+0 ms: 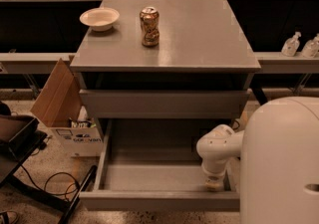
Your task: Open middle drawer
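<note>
The flat grey upper drawer [164,103] is shut. Below it a pulled-out wide grey drawer box [159,200] juts forward, with the gripper [215,184] inside its right end. To its left stands an open brown cardboard box [57,96].

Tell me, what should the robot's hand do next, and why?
Probably keep pulling the drawer further out. The middle drawer is still sliding out, and the gripper sits low inside it near the front panel, so more pulling seems needed.
</note>
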You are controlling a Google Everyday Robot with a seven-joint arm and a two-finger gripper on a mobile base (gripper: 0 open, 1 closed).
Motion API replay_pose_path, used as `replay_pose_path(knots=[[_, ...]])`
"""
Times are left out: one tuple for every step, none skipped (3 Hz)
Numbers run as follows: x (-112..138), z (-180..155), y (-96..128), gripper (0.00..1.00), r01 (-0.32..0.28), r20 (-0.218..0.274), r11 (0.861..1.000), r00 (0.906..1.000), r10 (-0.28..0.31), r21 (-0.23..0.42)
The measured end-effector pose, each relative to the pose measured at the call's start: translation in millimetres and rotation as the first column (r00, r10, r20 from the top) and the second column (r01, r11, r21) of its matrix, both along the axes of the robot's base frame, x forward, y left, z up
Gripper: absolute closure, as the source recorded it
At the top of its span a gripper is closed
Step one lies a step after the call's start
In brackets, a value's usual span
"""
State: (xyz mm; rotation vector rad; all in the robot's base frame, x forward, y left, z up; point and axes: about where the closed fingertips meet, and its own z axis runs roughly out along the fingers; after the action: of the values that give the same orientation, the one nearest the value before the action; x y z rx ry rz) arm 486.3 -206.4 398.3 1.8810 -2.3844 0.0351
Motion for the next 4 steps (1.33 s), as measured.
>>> replay_pose_path(knots=[[-35.9,12.8,-11.7,1.00,-0.056,-0.040,0.997,0.9977,0.054,-0.051],[-75.2,18.7,-29.1,1.00,-0.138,-0.103,0.989,0.9859,0.132,-0.049],[-90.2,13.9,-34.8,1.00,-0.207,-0.155,0.978,0.9670,0.202,-0.020],[-91.3,13.3,-35.4,0.82,-0.218,-0.159,0.976,0.9641,0.213,-0.018]])
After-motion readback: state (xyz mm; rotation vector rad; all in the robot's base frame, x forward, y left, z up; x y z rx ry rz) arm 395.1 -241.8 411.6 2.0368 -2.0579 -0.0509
